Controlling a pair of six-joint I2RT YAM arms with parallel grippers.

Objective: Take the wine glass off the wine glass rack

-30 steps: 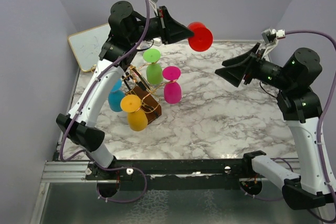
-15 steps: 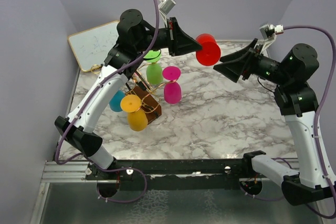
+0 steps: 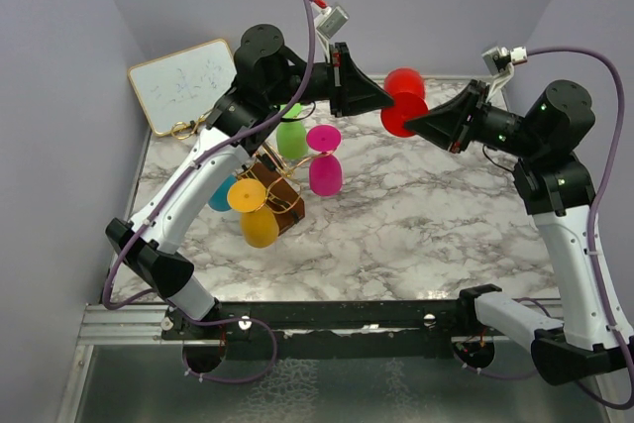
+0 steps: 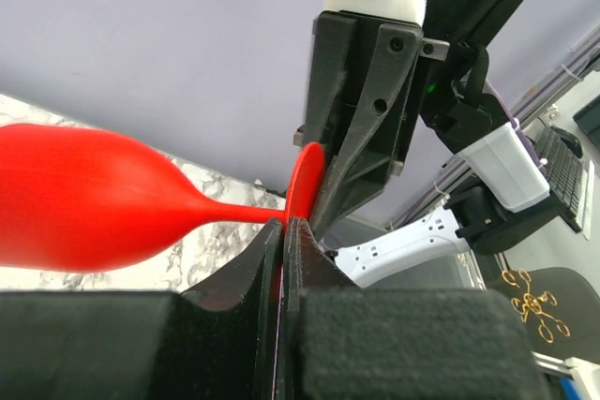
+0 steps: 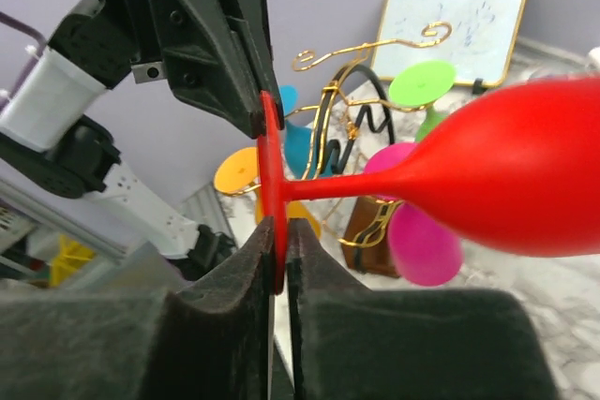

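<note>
A red wine glass (image 3: pixel 400 112) hangs in the air over the back of the table, off the wine glass rack (image 3: pixel 278 191). My left gripper (image 3: pixel 389 102) is shut on the rim of its round foot (image 4: pixel 304 178), with the bowl (image 4: pixel 80 197) lying out to the back. My right gripper (image 3: pixel 410 124) meets it from the other side and is shut on the same foot (image 5: pixel 270 185), its bowl (image 5: pixel 516 175) out to the back. The rack's copper-gold wire (image 5: pixel 328 105) and brown base (image 5: pixel 360 231) stand to the left.
Still on the rack hang a green glass (image 3: pixel 290 136), a magenta one (image 3: pixel 325 171), a yellow one (image 3: pixel 258 219) and a blue one (image 3: pixel 220 195). A small whiteboard (image 3: pixel 183 82) leans at the back left corner. Purple walls close in the marble table (image 3: pixel 426 225).
My left arm has carried the red glass to the right, away from the rack. My right gripper came in from the right, open, and has shut on the glass's foot.
</note>
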